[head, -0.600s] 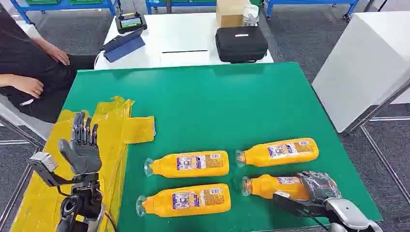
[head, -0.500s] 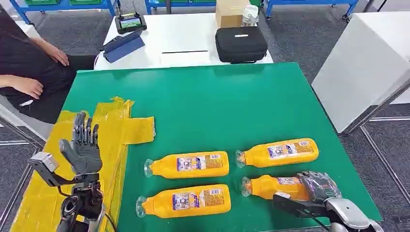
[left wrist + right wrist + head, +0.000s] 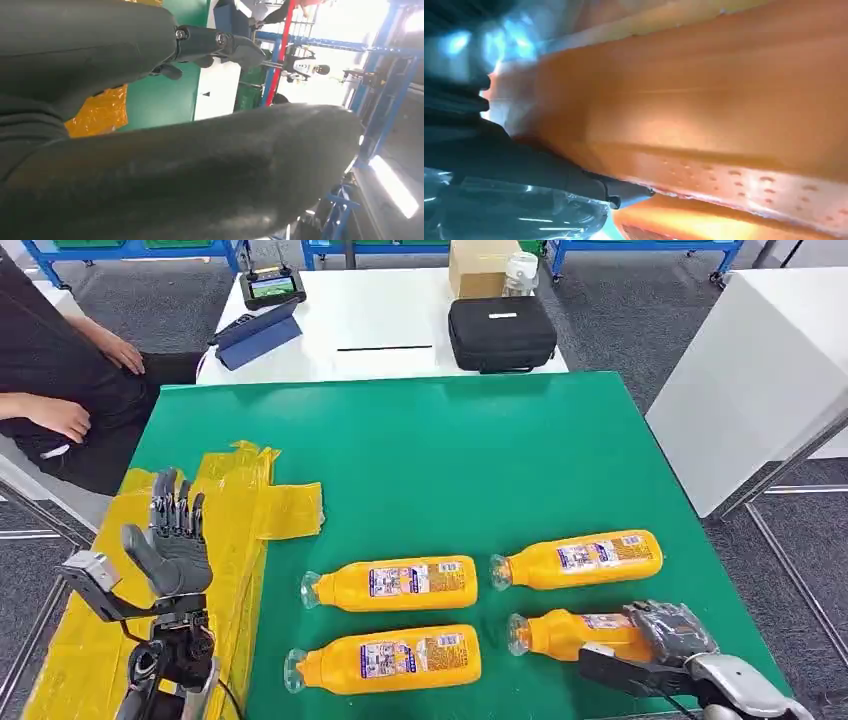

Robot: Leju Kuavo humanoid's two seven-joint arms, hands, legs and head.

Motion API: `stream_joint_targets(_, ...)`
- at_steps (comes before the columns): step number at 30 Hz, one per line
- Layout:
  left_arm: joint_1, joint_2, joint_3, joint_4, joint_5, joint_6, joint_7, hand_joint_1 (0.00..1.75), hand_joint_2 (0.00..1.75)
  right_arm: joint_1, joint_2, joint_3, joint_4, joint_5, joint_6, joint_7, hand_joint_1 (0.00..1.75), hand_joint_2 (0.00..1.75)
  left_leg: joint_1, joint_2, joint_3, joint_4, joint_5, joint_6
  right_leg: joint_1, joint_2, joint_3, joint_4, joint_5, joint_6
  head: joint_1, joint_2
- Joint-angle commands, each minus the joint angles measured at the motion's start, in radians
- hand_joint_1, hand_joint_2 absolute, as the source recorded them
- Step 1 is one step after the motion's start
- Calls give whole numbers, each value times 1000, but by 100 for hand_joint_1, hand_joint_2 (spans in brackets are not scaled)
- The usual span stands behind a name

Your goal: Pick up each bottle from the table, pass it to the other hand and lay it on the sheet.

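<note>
Front right bottle on the bench (image 3: 470, 460) is wrapped by my right hand (image 3: 672, 632), fingers closed over its base. Beyond and to the left of it lie three more bottles. Left of those, my left hand (image 3: 172, 540) is spread over the yellow sheet (image 3: 232, 510). I reckon an end-on grip could let it tip on lifting.
</note>
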Motion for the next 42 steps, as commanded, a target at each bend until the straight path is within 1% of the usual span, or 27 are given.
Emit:
stream_joint_targets(1,18,17,55,37,45,-70,-52,0,0,209,96,-457,-249,-259,117,-313,175,175,-2,-4,-1,-1,0,0,-2,-5,1,0,-3,0,0,0)
stream_joint_targets(3,37,10,81,14,48,-89,-51,0,0,173,176,-598,-276,-246,191,-401,175,175,-1,1,-5,-1,0,0,-2,0,7,1,0,1,0,0)
stream_joint_targets(4,49,1,96,0,45,-94,-49,0,0,134,227,-689,-280,-241,218,-448,175,175,-2,3,-4,-2,-1,-1,-3,2,7,1,-1,0,-1,0)
stream_joint_targets(6,63,-14,111,-25,39,-108,-43,0,0,85,271,-785,-284,-247,261,-488,175,175,-2,3,-8,-1,0,0,-3,2,3,2,2,0,-1,0)
stream_joint_targets(7,63,-20,114,-32,40,-118,-37,0,0,51,279,-815,-277,-249,276,-502,175,175,-2,4,-11,0,0,0,-2,2,0,2,2,0,-1,0)
stream_joint_targets(10,56,-28,109,-32,36,-129,-23,0,0,-23,320,-851,-276,-270,245,-508,175,175,-1,3,-11,0,0,0,-2,1,-1,1,1,0,-1,0)
stream_joint_targets(12,64,-34,106,-42,33,-132,-21,0,0,-51,353,-851,-285,-328,224,-516,175,175,-1,2,-11,-1,1,-1,-2,1,-1,1,2,0,-1,0)
stream_joint_targets(17,72,-37,104,-50,32,-133,-20,0,0,-45,351,-824,-289,-339,205,-497,175,175,0,3,-11,-1,0,0,-1,1,0,0,2,0,-1,0)
stream_joint_targets(22,71,-36,105,-48,33,-132,-20,0,0,-39,347,-823,-288,-344,201,-497,175,175,-1,3,-11,-1,0,-1,-2,1,0,1,1,-1,-1,0)
stream_joint_targets(27,71,-36,105,-48,33,-132,-20,0,0,-39,347,-823,-288,-344,201,-497,175,175,-1,3,-14,-1,1,0,-1,1,-3,1,2,0,-1,0)
stream_joint_targets(28,71,-36,105,-48,33,-132,-20,0,0,-39,347,-823,-288,-344,201,-497,175,175,-1,4,-11,-1,-1,-1,-2,1,0,1,1,-1,-1,0)
stream_joint_targets(33,71,-36,105,-48,33,-132,-20,0,0,-39,347,-823,-288,-344,201,-497,175,175,-1,3,-14,-1,0,0,-1,1,-3,1,2,0,-1,0)
stream_joint_targets(34,71,-36,105,-48,33,-132,-20,0,0,-39,347,-823,-288,-344,201,-497,175,175,-1,3,-12,-1,0,0,-2,1,-2,1,1,0,-1,0)
stream_joint_targets(36,76,-37,98,-56,28,-139,-19,0,0,-58,366,-813,-294,-407,172,-517,175,175,-1,3,-14,-1,0,0,-1,1,-3,1,2,0,-1,0)
stream_joint_targets(37,79,-38,88,-61,25,-143,-17,0,0,-85,371,-780,-293,-454,150,-514,175,175,-1,4,-12,-1,0,0,-2,2,-2,1,1,0,-1,0)
stream_joint_targets(38,80,-38,77,-63,23,-147,-16,0,0,-108,371,-747,-292,-467,137,-513,175,175,-1,5,-13,-1,0,0,-1,3,-2,1,2,-1,0,0)
stream_joint_targets(39,76,-37,65,-61,23,-151,-16,0,175,-139,366,-712,-279,-484,127,-502,175,175,-1,6,-14,-1,0,0,-2,4,-3,1,2,0,0,0)
stream_joint_targets(41,41,-24,20,-38,10,-147,7,0,175,-234,347,-609,-234,-489,92,-469,175,175,-1,10,-11,-1,-1,-1,-2,8,-2,1,3,-1,-1,0)
stream_joint_targets(42,22,-20,2,-28,11,-152,9,0,175,-293,342,-558,-193,-476,66,-452,175,175,-1,10,-14,0,0,0,-1,8,-5,1,4,0,0,0)
